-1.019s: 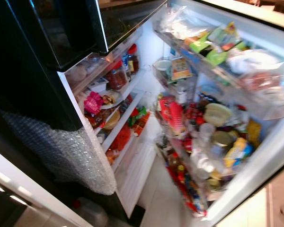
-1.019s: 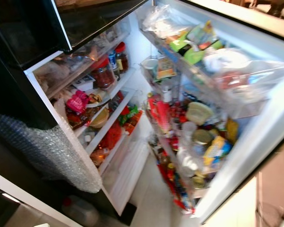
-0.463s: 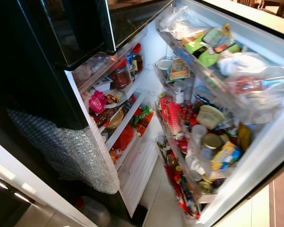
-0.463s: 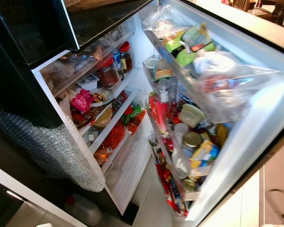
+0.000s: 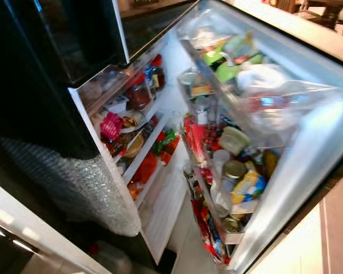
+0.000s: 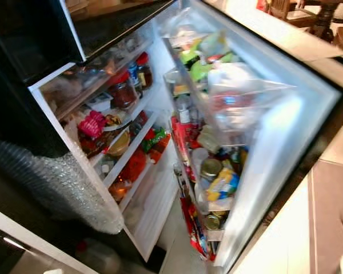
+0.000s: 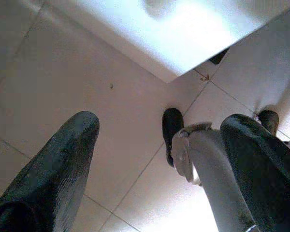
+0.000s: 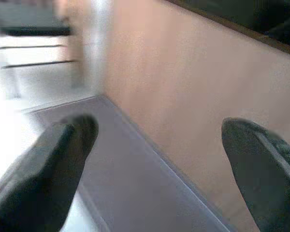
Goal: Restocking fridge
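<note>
The left gripper (image 7: 159, 145) hangs over a pale tiled floor (image 7: 87, 87), its jaws spread wide and holding nothing; between the two black fingers (image 7: 53, 169) a silver robot leg (image 7: 208, 169) runs down to a dark foot (image 7: 172, 130) at about 12 o'clock from it. The right gripper (image 8: 159, 159) also has its jaws wide and empty, pointing along a grey floor strip (image 8: 130, 183) beside a tan wall panel (image 8: 183, 96). Seen from the head, the open fridge (image 5: 160, 188) takes up most of the scene, somewhat blurred. Its white inner shelves (image 5: 146, 145) run from 11 o'clock toward the centre and carry a red-lidded jar (image 5: 139, 94) near the top, a pink packet (image 5: 111, 125) below it, and red and green packets (image 5: 163, 142) further in. The fridge door (image 6: 274, 154) stands swung open at 3 o'clock, its bins crowded: green packages (image 5: 228, 65) and clear plastic bags (image 5: 274, 97) in the upper bin, red cartons (image 5: 193, 137), a pale lidded tub (image 5: 234, 140), a gold-lidded jar (image 5: 235, 170) and a yellow packet (image 5: 247, 185) lower down. At 8 o'clock, bubble wrap (image 5: 86, 188) covers the edge of a black panel (image 5: 40, 74). A white jug (image 5: 111, 257) stands on the floor at 7 o'clock, below the wrap.
</note>
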You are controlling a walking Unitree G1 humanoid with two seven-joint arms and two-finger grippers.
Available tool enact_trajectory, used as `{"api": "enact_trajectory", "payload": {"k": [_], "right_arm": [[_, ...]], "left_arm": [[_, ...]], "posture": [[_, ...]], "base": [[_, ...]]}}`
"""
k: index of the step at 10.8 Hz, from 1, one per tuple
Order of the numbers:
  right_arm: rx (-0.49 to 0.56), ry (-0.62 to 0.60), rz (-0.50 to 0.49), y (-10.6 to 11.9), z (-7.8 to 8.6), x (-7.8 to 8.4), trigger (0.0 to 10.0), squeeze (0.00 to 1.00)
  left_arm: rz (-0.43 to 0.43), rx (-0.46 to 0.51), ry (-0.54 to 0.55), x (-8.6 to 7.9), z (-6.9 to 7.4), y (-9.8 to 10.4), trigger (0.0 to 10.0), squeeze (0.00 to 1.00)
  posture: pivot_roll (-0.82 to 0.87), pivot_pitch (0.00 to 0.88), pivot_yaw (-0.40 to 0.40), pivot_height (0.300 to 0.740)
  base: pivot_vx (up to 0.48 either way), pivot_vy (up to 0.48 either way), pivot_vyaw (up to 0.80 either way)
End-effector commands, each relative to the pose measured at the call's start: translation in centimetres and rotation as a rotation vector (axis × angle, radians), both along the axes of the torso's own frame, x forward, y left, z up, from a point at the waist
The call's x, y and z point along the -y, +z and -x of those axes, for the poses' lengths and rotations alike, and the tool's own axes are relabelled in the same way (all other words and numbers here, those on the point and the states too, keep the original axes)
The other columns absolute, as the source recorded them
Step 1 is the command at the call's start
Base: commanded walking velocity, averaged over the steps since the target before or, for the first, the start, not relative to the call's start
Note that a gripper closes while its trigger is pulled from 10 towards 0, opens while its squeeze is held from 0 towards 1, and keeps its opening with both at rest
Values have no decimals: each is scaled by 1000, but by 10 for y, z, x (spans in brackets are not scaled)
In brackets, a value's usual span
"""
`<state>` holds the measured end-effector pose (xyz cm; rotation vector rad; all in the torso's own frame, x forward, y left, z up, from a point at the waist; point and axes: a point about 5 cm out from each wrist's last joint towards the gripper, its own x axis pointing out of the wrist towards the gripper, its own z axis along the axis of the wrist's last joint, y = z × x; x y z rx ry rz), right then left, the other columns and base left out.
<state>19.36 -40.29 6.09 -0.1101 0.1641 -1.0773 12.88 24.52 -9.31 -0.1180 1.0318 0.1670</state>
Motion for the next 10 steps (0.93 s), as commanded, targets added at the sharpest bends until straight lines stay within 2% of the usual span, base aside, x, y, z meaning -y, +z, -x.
{"api": "enact_trajectory", "payload": {"k": [1,2,3,4,5,6,8,9,10], "right_arm": [[7,145,-15,9,-16,-2,10000,0],[-92,301,-12,9,-28,-8,10000,0],[-121,466,67,23,-42,-14,10000,0],[-90,485,74,37,-47,-9,10000,0],[-99,608,89,43,-55,-19,10000,0],[-112,745,102,47,-63,-32,10000,0],[-27,918,27,52,-74,-58,10000,0],[-47,1055,26,51,-76,-76,10000,0],[-85,1169,32,49,-74,-87,10000,0]], "left_arm": [[-13,-19,-12,-5,4,0,10000,0],[-17,-21,-28,-5,4,0,10000,0],[-18,-17,-36,-5,3,1,10000,0],[-19,-13,-34,-5,2,1,10000,0],[-24,-15,-45,-5,2,1,10000,0],[-27,-16,-60,-6,1,1,10000,0],[-27,-15,-58,-6,1,2,10000,0],[-28,-16,-62,-7,0,2,10000,0],[-30,-16,-69,-7,0,2,10000,0]], "posture": [[-166,0,81,740],[-169,0,83,740],[-165,0,82,740],[-166,0,83,740],[-167,0,88,740],[-171,0,91,740],[-168,0,97,740],[-163,0,100,740],[-160,0,101,740]], "base": [[0,0,0],[0,0,0],[0,0,0],[0,0,0],[0,0,0],[0,0,0],[0,0,0],[0,0,0],[0,0,0]]}}
